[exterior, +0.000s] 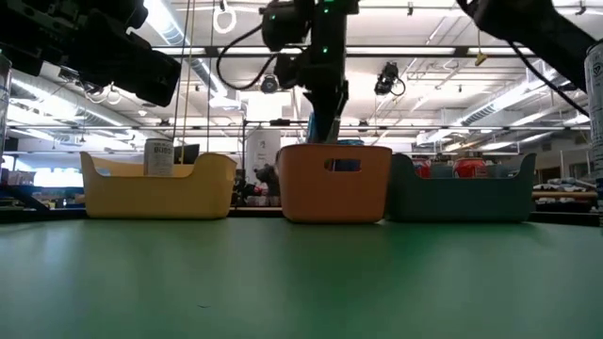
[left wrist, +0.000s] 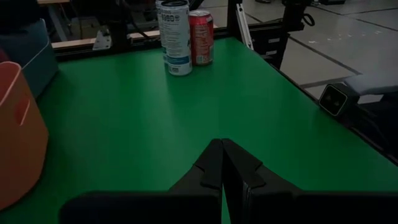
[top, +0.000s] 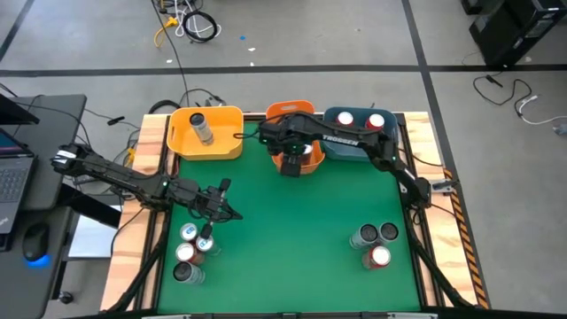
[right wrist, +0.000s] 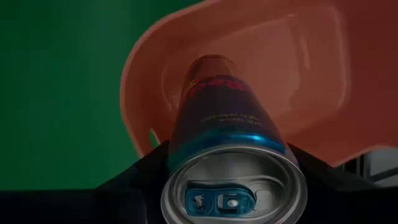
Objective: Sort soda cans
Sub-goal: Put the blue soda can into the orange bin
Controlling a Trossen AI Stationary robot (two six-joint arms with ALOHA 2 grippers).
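Right claw (right wrist: 231,171) pinches a blue can (right wrist: 227,134) above the orange bin (top: 306,159) at the surface's 12 o'clock; left claw (left wrist: 222,163) pressed together.

Glossy metal soda can (right wrist: 233,162), smooth matt plastic orange bin (right wrist: 311,81), matt green tabletop (left wrist: 155,124)

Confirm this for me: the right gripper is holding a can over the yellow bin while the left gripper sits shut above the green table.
One thing is wrong: the bin. The right gripper holds the can over the orange bin, not the yellow bin, as the right wrist view and the high view show. The rest stands: the left gripper is shut above the green table.
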